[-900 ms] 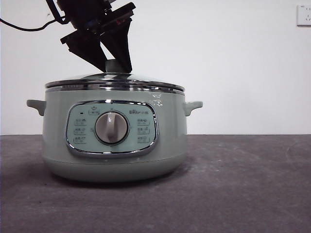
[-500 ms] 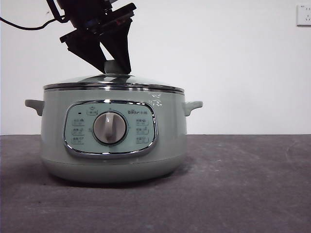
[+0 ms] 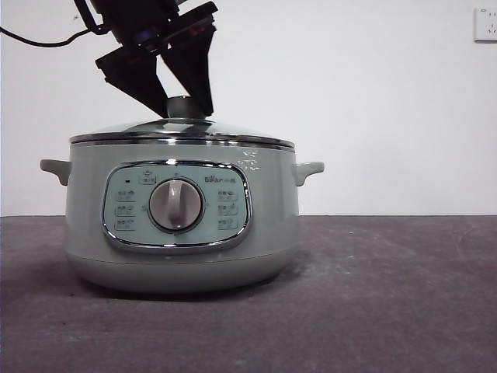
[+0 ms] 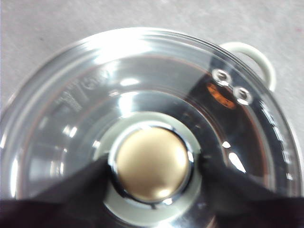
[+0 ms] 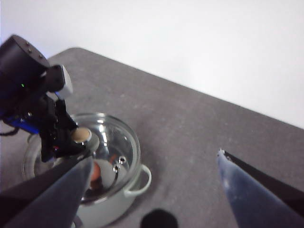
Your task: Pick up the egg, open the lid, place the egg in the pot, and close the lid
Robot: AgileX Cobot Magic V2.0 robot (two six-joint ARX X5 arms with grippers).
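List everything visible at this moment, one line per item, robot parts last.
pot: one, pale sage green, on the grey table, control panel facing the front camera.
lid: one, clear glass with steel rim, seated on the pot.
egg: one, brown-orange, inside the pot, seen through the glass.
table: one, dark grey.
wall socket: one, white, on the wall, upper corner of the front view.
left gripper: black, jaws on either side of the lid knob, spread slightly.
right gripper: black, open, high above the table, holding nothing.
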